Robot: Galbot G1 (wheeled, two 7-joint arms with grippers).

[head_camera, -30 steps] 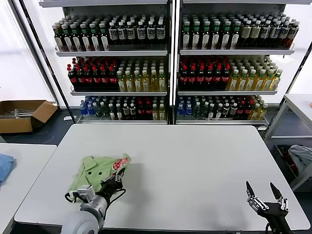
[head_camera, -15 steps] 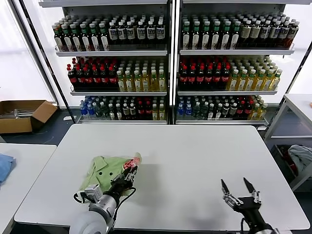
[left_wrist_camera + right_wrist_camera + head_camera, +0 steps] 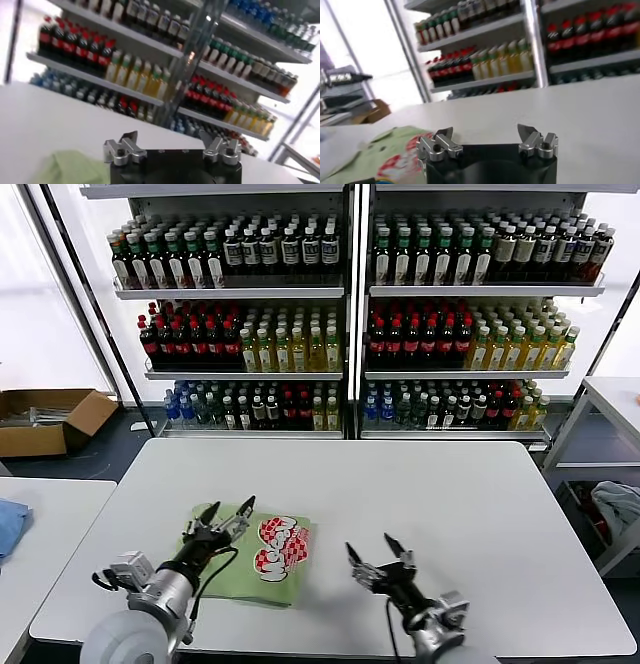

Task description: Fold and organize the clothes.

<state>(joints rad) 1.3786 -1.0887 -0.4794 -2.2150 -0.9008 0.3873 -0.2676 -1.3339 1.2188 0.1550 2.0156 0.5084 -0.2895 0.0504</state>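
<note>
A light green shirt (image 3: 255, 569) lies flat on the white table (image 3: 450, 504) at the front left, its red-and-white checkered print (image 3: 282, 548) facing up on its right part. My left gripper (image 3: 226, 514) is open and empty, well above the shirt's far left part. My right gripper (image 3: 375, 548) is open and empty over bare table, a short way right of the shirt. The shirt also shows in the left wrist view (image 3: 70, 167) and in the right wrist view (image 3: 390, 155), beside the open fingers.
Shelves of bottles (image 3: 350, 314) stand behind the table. A second table with a blue cloth (image 3: 8, 524) is at the far left. A cardboard box (image 3: 45, 419) sits on the floor at the left. Another table and a bin of cloth (image 3: 615, 504) are at the right.
My left gripper has let go of the shirt and moved up, open. The shirt now lies flat with the print up. My right gripper has moved left, close to the shirt.
</note>
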